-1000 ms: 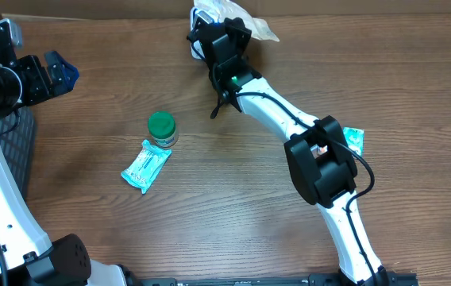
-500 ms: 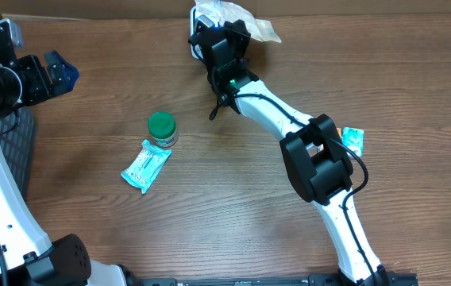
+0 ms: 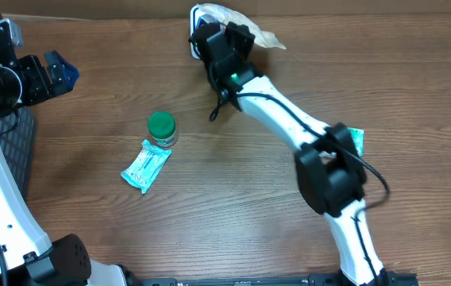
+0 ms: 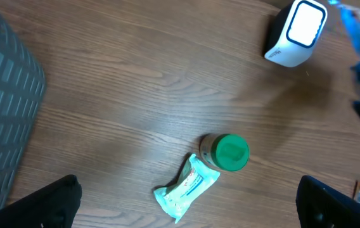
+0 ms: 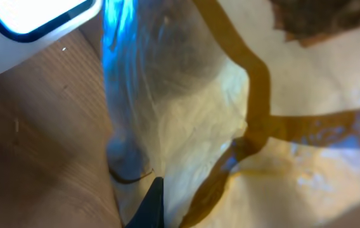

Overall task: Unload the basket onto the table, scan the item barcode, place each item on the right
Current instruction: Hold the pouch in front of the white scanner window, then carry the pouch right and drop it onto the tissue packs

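Right pincer (image 3: 212,30) is being clenched on the clear bag (image 3: 249,22) at the desk's (image 3: 210,206) far edge, scanner (image 4: 296,31) just beside it. Left pincer (image 3: 48,71) is being held released, with open desk beneath it.

Table (image 3: 233,206): brown wood.
Jar (image 3: 162,129): green-lidded, stood at nine o'clock.
Teal packet (image 3: 145,166): lay at its seven o'clock.
Scanner (image 4: 296,33): sat at twelve o'clock.

The wood-grain counter (image 3: 210,222) is mid-brown. The small round jar (image 3: 161,127) has a green lid. The flat plastic sachet (image 3: 145,166) is teal and white, the boxy scanner (image 4: 296,33) white, the slatted basket (image 4: 2,107) dark grey, and the crinkled plastic bag (image 5: 186,126) clear over pale yellow.
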`<state>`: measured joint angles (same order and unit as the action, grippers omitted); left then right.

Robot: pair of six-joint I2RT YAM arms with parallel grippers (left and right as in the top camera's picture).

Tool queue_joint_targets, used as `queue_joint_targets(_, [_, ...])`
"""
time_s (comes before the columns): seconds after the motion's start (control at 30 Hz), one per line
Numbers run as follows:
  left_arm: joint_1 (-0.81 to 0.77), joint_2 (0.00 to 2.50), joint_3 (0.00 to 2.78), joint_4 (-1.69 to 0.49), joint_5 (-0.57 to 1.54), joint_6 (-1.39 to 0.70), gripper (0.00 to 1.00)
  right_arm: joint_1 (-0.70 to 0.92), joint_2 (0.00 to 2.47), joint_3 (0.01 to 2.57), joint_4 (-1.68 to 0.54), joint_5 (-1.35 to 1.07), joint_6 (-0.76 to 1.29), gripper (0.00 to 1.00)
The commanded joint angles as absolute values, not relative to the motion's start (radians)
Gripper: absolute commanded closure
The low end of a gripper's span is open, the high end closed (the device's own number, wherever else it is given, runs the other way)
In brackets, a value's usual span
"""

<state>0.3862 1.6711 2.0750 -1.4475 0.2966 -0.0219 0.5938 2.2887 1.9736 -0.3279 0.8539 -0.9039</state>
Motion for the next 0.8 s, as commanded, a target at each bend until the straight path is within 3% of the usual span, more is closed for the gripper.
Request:
queue_joint_targets(0.0, [0.383,1.664,2.09,-1.446,0.304,-0.003,0.0,0.593,2.062,1.983,-0.452,0.714,-0.627,0.96])
queue_joint_targets(0.2, [0.383,1.664,2.09,-1.447,0.304,-0.003,0.0,0.566,1.852,1.983,-0.825,0.481,-0.234,0.96])
queue_joint_targets(0.37, [0.383,1.664,2.09,-1.447,0.304,-0.003,0.01,0.444,1.741,1.983,-1.151,0.186,0.16,0.96])
queue_joint_targets(0.57, [0.383,1.664,2.09,-1.446,0.304,-0.003,0.0,0.146,1.73,1.961,-1.365,-0.27,0.128,0.96])
queue_joint_targets(0.77, [0.383,1.664,2.09,-1.447,0.304,-0.003,0.0,-0.121,1.73,1.809,-1.333,-0.549,0.074,0.96])
